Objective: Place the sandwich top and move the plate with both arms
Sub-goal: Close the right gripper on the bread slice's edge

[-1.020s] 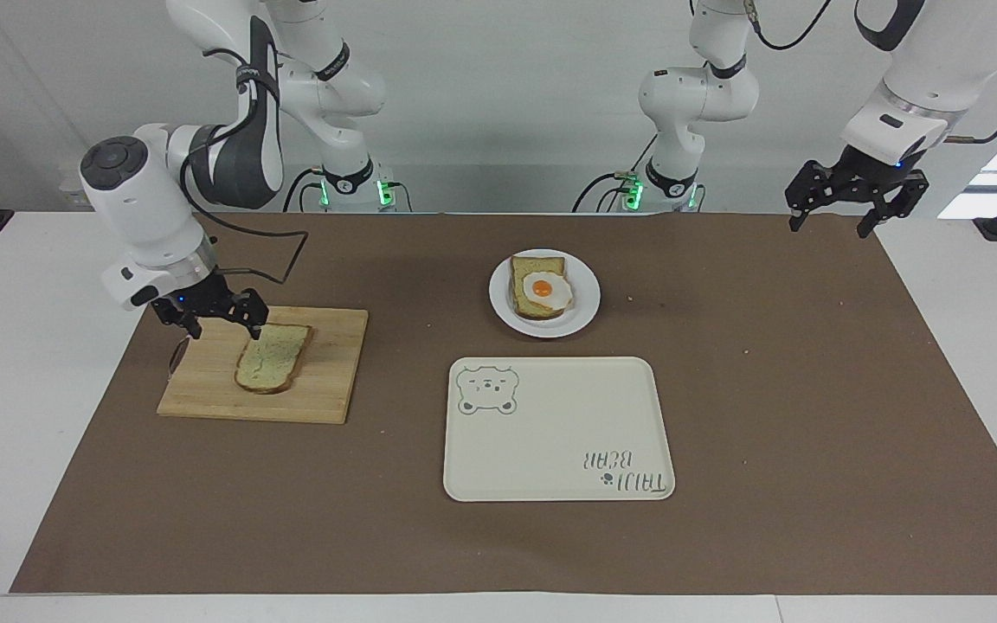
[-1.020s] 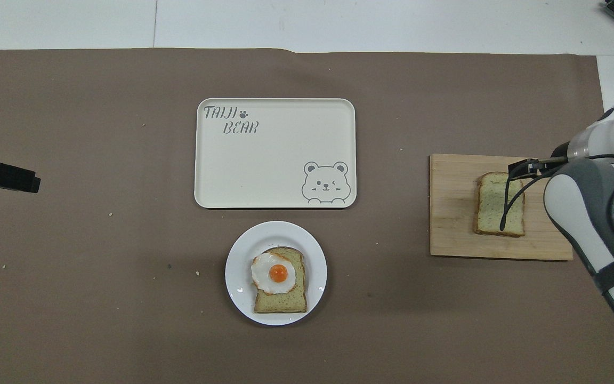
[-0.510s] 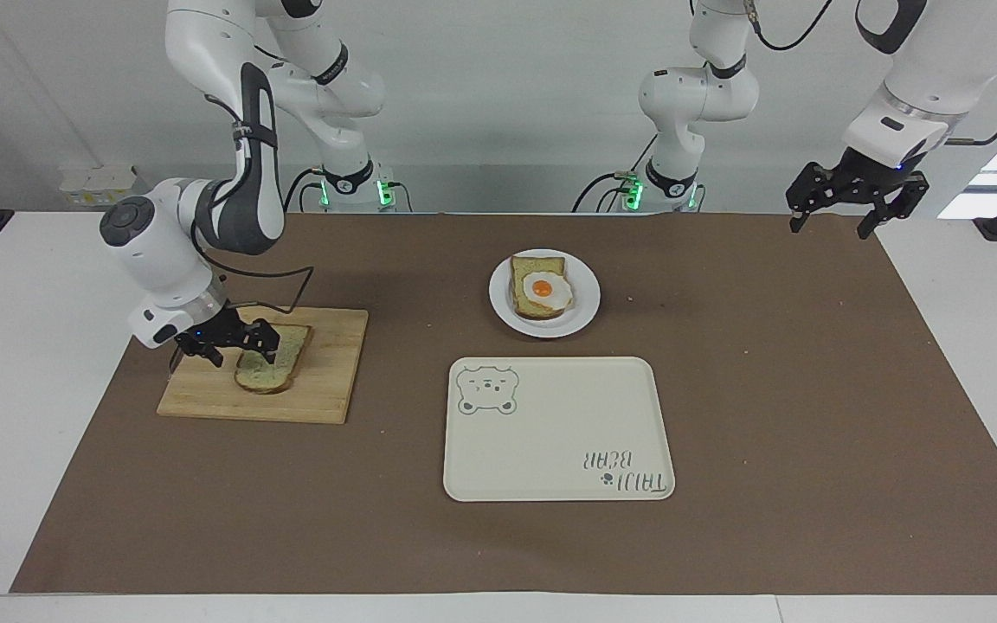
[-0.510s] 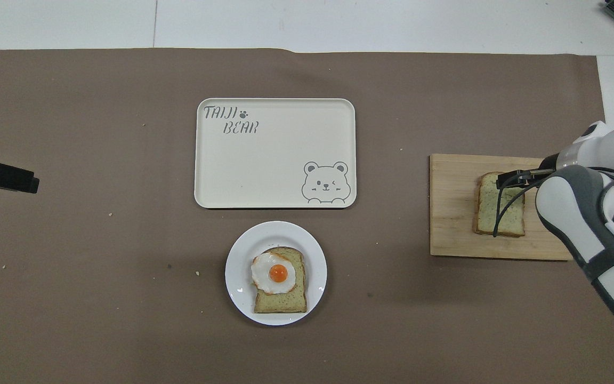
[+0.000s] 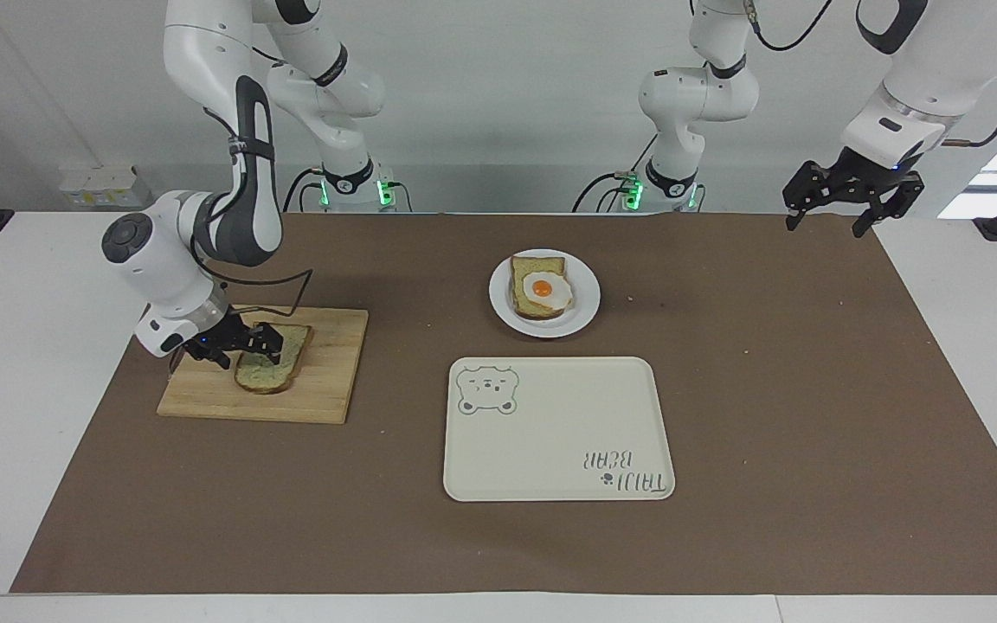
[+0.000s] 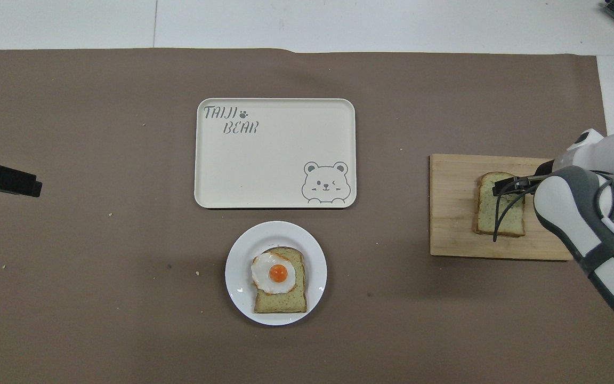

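The sandwich top, a bare bread slice, lies flat on the wooden cutting board at the right arm's end of the table. My right gripper is low at the slice's end farther from the robots, fingers apart across its edge; it also shows in the overhead view over the slice. The white plate holds the bread slice with a fried egg at mid-table. My left gripper is open and empty, up in the air over the mat at the left arm's end, waiting.
A cream tray with a bear drawing lies farther from the robots than the plate. The cutting board sits toward the right arm's end. A brown mat covers the table.
My right gripper has come down from just above the cutting board onto the far end of the bare slice and moved slightly inward. The slice has not moved. The left arm barely shifted.
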Tool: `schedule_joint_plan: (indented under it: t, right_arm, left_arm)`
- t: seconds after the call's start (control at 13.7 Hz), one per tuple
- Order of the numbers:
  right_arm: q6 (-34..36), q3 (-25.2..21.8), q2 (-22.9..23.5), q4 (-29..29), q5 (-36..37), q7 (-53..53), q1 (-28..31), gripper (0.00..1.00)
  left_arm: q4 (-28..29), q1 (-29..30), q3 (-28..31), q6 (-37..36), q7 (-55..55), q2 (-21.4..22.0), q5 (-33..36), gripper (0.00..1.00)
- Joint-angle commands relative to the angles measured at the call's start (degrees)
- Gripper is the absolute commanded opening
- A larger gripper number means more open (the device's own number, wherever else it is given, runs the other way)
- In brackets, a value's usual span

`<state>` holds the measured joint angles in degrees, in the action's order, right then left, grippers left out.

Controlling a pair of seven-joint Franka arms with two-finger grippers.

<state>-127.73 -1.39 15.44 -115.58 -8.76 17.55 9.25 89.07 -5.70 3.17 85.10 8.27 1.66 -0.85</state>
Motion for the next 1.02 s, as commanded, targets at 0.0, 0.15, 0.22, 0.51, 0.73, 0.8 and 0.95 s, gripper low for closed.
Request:
schedule_joint_plan:
  t: [0.0, 0.15, 0.22, 0.51, 0.73, 0.8, 0.95]
  right_arm:
    - [-1.82, 0.60, -0.33, -1.66, -4.59, 3.53, 0.77, 1.00]
    - [-1.91, 0.60, -0.41, -1.75, -4.60, 4.06, 0.77, 1.00]
    - [-1.91, 0.60, -0.33, -1.75, -4.60, 5.37, 0.68, 0.88]
    - [-2.00, 0.60, -0.33, -1.75, -4.60, 6.44, 0.77, 0.31]
    - [-2.08, 0.51, -0.06, -1.75, -4.60, 5.91, 0.59, 0.00]
    - [-2.00, 0.51, 0.37, -1.75, -4.60, 5.83, 0.68, 0.00]
    - [-2.08, 0.51, 0.73, -1.67, -4.60, 5.82, 0.68, 0.00]
  left_arm:
    - [-4.60, -0.01, 0.60, -3.44, -0.54, -2.54, -0.11, 1.00]
    - [-5.14, -0.01, 0.61, -3.80, -0.54, -3.15, -0.11, 1.00]
    - [-5.14, -0.01, 0.61, -3.80, -0.54, -3.24, -0.03, 1.00]
    - [-5.14, -0.19, 0.61, -5.12, -0.54, -3.07, 0.41, 1.00]
    - [-4.88, -0.27, 0.43, -3.80, -0.28, -2.72, -0.11, 1.00]
    - [-4.87, -0.27, 0.34, -3.45, -0.28, -2.63, -0.20, 1.00]
    - [-4.79, -0.27, 0.43, -2.83, -0.28, -2.63, -0.29, 1.00]
